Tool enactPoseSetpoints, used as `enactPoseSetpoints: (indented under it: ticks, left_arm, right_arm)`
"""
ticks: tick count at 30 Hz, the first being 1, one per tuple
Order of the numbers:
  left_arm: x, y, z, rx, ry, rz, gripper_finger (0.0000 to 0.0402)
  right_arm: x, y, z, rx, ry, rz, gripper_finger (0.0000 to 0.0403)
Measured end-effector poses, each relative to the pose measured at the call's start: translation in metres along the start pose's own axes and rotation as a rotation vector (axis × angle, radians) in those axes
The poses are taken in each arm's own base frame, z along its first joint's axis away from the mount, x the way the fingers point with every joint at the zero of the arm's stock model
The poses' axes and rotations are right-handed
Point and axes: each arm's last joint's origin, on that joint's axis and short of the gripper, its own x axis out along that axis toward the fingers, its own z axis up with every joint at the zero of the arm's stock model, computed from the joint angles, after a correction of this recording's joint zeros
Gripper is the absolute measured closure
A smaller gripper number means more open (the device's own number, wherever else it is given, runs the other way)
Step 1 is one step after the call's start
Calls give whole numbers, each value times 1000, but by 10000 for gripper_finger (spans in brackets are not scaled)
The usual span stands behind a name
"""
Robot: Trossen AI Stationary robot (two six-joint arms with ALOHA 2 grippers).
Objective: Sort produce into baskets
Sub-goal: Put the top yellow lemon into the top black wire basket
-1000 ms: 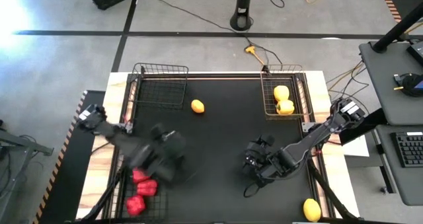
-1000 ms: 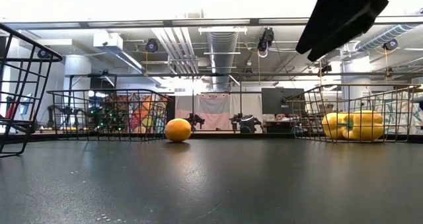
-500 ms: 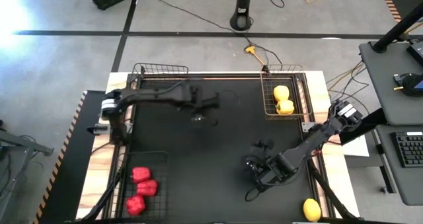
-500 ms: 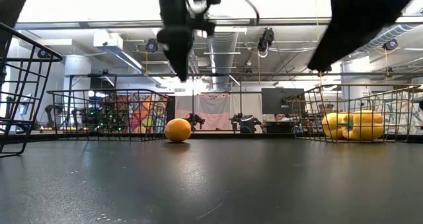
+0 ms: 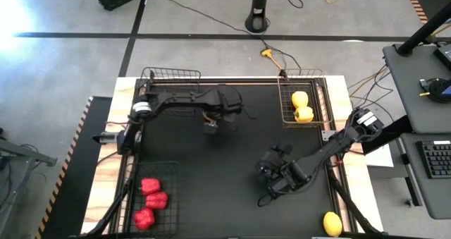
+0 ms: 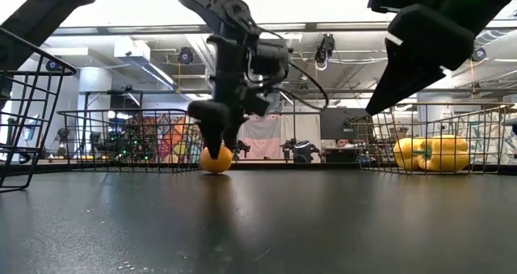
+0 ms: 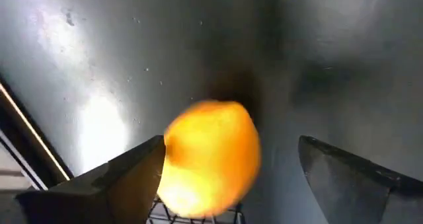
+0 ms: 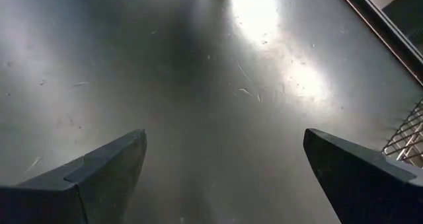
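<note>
My left claw (image 6: pixel 214 137) hangs right over the orange lemon (image 7: pixel 211 158), fingers spread apart on either side of it, not clamped; one finger (image 7: pixel 112 184) sits just beside the fruit. The lemon rests on the black table (image 5: pixel 239 154) near the far edge, between the two far baskets. From the claw my left arm reaches back along that far edge, folded at the elbow, to its base at the left edge.

My right claw (image 5: pixel 271 172) hovers with fingers wide apart and nothing between them, above bare table toward the near right; that arm slants back to the right edge.

Two yellow peppers (image 5: pixel 301 106) lie in the far-right basket (image 5: pixel 285 101), three red peppers (image 5: pixel 151 200) in the near-left basket (image 5: pixel 173 197), the far-left basket (image 5: pixel 173 91) just beside my forearm. Another lemon (image 5: pixel 332 223) sits at the near-right corner.
</note>
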Motion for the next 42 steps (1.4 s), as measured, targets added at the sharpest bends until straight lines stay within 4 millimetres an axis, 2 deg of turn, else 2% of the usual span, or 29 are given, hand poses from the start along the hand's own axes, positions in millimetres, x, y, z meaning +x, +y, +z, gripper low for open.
enactPoseSetpoints:
  ticks: [5, 13, 20, 24, 26, 28, 34, 36, 38, 42]
  left_arm:
    - [16, 3, 2, 12, 78, 72, 74]
    - [23, 3, 3, 0, 104, 87, 82]
    - [37, 9, 1, -45, 140, 80, 143]
    - [34, 11, -1, -90, 134, 90, 178]
    - [25, 13, -3, -127, 119, 98, 178]
    - [7, 17, -7, -175, 90, 127, 178]
    - [-69, 25, -35, -288, -87, 202, 176]
    - [-91, 34, -55, -365, -148, 222, 175]
    - [-106, 49, -80, -493, -182, 238, 176]
    - [-114, 77, -137, -802, -148, 230, 177]
  right_arm:
    - [-1, 1, 0, 39, -2, 7, 3]
    - [0, 2, 0, 85, 1, 12, 3]
    - [0, 2, 0, 99, 0, 16, 3]
    - [0, 2, 0, 102, 1, 17, 3]
    - [0, 2, 0, 98, 4, 19, 3]
    - [0, 3, -1, 98, 15, 25, 3]
    - [-2, 4, -3, 111, 44, 49, 3]
    - [-3, 5, -4, 123, 43, 53, 3]
    - [-4, 6, -4, 143, 40, 60, 3]
    - [-8, 11, -6, 159, 23, 93, 3]
